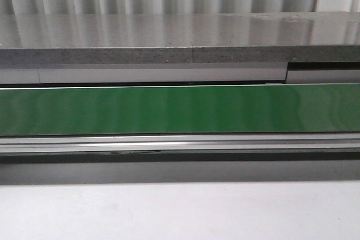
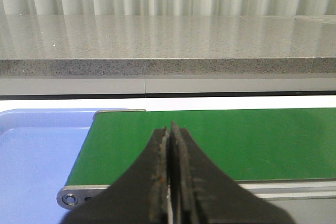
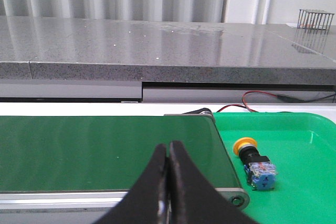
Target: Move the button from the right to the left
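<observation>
The button (image 3: 253, 162) lies on its side in a green tray (image 3: 304, 145), just past the right end of the green belt (image 3: 105, 150). Its yellow cap points away from me and its blue-and-clear block is nearer. My right gripper (image 3: 168, 148) is shut and empty, over the belt's near edge, well to the left of the button. My left gripper (image 2: 169, 129) is shut and empty over the belt's left end (image 2: 210, 140). The front view shows only the bare belt (image 1: 180, 109); neither gripper nor the button shows there.
A light blue tray (image 2: 37, 156) lies beside the belt's left end. A long grey stone counter (image 1: 180, 40) runs behind the belt. Red and black cables (image 3: 262, 98) run behind the green tray. A wire basket (image 3: 316, 18) stands on the counter's far right.
</observation>
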Controlling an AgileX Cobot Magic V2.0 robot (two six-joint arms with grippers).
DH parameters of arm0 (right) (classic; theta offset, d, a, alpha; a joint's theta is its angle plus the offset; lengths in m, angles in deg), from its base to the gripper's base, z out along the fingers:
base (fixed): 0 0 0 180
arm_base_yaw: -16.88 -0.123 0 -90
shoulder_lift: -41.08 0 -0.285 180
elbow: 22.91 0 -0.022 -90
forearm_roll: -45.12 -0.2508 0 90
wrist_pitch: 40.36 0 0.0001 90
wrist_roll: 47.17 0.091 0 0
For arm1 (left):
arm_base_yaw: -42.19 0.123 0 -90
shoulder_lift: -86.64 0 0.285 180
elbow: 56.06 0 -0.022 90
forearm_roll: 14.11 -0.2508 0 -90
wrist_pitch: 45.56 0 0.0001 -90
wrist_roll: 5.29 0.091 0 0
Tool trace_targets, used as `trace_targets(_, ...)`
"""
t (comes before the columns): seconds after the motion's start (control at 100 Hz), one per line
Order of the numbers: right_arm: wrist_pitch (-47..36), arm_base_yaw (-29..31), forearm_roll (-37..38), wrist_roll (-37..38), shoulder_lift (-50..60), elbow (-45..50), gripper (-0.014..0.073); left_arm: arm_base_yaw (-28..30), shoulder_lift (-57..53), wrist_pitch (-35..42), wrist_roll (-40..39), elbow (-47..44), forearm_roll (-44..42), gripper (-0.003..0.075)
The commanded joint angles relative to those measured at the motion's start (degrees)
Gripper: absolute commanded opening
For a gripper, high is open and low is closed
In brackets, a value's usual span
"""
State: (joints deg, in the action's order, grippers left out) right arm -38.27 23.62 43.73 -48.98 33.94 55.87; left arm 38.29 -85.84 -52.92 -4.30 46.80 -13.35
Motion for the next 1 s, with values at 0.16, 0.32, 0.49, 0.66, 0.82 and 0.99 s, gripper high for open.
trace_targets(0.16, -4.0, 0.4, 0.6, 0.0, 0.8, -1.0, -0.0067, 0.1, -2.0, 4.9, -0.3, -1.4, 0.2, -0.0020)
trace_targets(0.32, -4.0, 0.4, 0.6, 0.0, 0.8, -1.0, -0.0067, 0.1, -2.0, 4.9, -0.3, -1.4, 0.2, -0.0020)
trace_targets(0.49, -4.0, 0.4, 0.6, 0.0, 0.8, -1.0, -0.0067, 0.1, -2.0, 4.9, -0.3, -1.4, 0.2, -0.0020)
trace_targets(0.66, -4.0, 0.4, 0.6, 0.0, 0.8, -1.0, -0.0067, 0.1, -2.0, 4.9, -0.3, -1.4, 0.2, -0.0020)
trace_targets(0.82, -4.0, 0.4, 0.6, 0.0, 0.8, -1.0, -0.0067, 0.1, -2.0, 4.9, -0.3, -1.4, 0.2, -0.0020)
trace_targets(0.99, 1.5, 0.4, 1.8, 0.0, 0.4, -4.6, -0.0067, 0.1, -2.0, 4.9, -0.3, -1.4, 0.2, -0.0020)
